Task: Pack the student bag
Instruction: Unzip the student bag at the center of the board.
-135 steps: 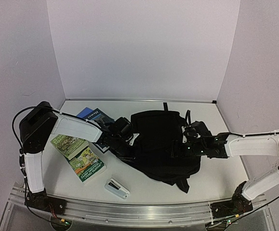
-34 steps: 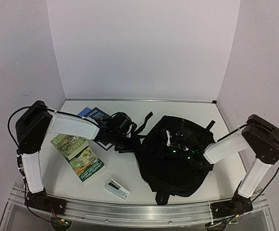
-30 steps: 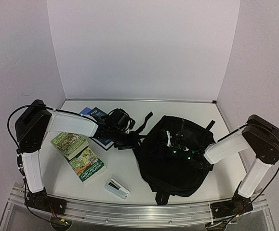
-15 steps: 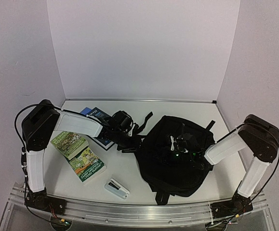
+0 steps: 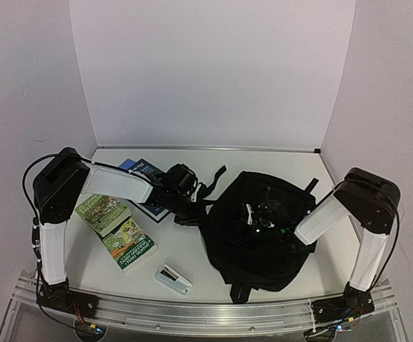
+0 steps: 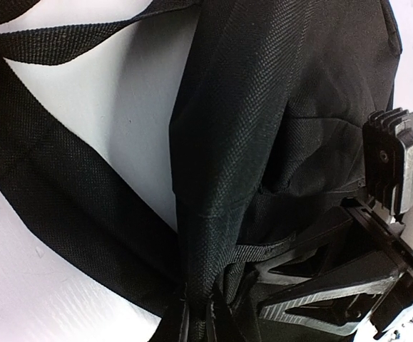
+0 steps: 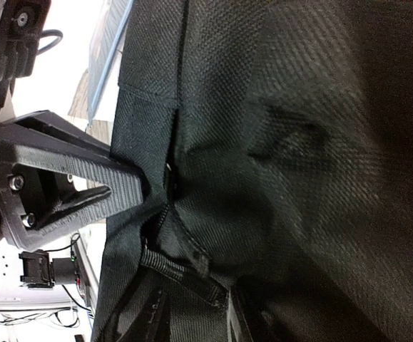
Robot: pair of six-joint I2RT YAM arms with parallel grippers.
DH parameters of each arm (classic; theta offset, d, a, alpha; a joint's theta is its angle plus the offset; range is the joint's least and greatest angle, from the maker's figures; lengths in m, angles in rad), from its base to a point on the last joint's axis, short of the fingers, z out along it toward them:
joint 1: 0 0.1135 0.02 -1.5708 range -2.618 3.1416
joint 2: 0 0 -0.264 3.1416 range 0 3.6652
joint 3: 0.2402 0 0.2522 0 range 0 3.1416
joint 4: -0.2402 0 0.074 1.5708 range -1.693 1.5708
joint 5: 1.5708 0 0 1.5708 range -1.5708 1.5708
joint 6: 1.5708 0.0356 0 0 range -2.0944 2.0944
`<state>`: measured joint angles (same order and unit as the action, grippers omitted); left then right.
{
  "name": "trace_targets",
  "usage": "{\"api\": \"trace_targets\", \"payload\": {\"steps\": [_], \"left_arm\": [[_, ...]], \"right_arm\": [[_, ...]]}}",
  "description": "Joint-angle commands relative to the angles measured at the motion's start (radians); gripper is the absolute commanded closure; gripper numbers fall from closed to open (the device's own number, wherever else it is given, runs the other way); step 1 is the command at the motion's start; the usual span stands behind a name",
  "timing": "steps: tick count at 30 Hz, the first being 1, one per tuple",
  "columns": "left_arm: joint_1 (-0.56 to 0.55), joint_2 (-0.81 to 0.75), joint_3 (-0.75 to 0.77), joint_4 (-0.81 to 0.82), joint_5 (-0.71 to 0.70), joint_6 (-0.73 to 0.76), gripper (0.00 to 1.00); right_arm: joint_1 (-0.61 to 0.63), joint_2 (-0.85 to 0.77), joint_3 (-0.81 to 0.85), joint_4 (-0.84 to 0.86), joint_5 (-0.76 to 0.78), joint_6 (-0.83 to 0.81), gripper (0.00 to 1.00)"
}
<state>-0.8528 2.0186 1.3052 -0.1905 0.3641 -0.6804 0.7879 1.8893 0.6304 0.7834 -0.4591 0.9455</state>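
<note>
The student bag (image 5: 256, 249) lies flat on the table (image 5: 192, 260), right of the middle and nearer the right edge than the left. Its black bulk reaches from close to the far edge almost to the near one. One strap (image 5: 217, 174) trails toward the far edge, and a second strap (image 5: 238, 291) pokes out on the near side.

The left pincer (image 5: 192, 211) sits at the bag's left rim, closed down on a gathered fold of its fabric (the wrist view shows the cloth bunched at the fingers). The right pincer (image 5: 258, 216) rests on top of the bag near its middle. Both fingertips show a little apart over the cloth, but I cannot tell whether it grips anything.

Bare white table shows along the far edge, in the far right corner, and in a strip between the bag and the books. Pale walls (image 5: 213, 71) close off three sides.

Toward the left edge a green book (image 5: 100, 212) touches a second green book (image 5: 131, 244). A blue book (image 5: 143, 171) lies partly under the left arm (image 5: 113, 187). A small white-and-grey object (image 5: 172, 278) sits close to the near edge, where a metal rail (image 5: 213, 313) runs.
</note>
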Motion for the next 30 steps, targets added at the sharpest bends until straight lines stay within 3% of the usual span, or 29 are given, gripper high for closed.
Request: {"api": "trace_targets", "payload": {"steps": [1, 10, 18, 19, 22, 25, 27, 30], "left_arm": [[-0.002, 0.010, 0.020, 0.005, 0.004, 0.001, 0.95], [-0.002, 0.007, 0.013, 0.010, 0.005, -0.002, 0.99], [-0.002, 0.002, 0.008, 0.006, 0.003, -0.001, 1.00], [-0.002, 0.002, 0.009, 0.005, 0.002, -0.002, 0.96], [-0.002, -0.001, 0.021, 0.007, 0.006, 0.000, 0.63], [-0.002, 0.010, 0.042, 0.018, 0.016, 0.012, 0.39], [-0.002, 0.031, 0.066, 0.008, 0.026, 0.023, 0.33], [-0.001, 0.061, 0.094, 0.009, 0.046, 0.033, 0.31]], "right_arm": [[0.001, 0.046, 0.038, 0.077, -0.026, 0.025, 0.72], [0.001, 0.090, 0.075, 0.115, -0.047, 0.046, 0.75], [0.002, 0.095, 0.061, 0.144, -0.039, 0.056, 0.99], [0.002, 0.090, 0.060, 0.147, -0.039, 0.054, 1.00], [0.002, 0.061, 0.051, 0.153, -0.046, 0.050, 1.00], [0.002, 0.029, 0.036, 0.153, -0.049, 0.045, 1.00], [0.002, 0.020, 0.030, 0.154, -0.054, 0.044, 1.00], [0.002, 0.015, 0.025, 0.154, -0.058, 0.044, 1.00]]}}
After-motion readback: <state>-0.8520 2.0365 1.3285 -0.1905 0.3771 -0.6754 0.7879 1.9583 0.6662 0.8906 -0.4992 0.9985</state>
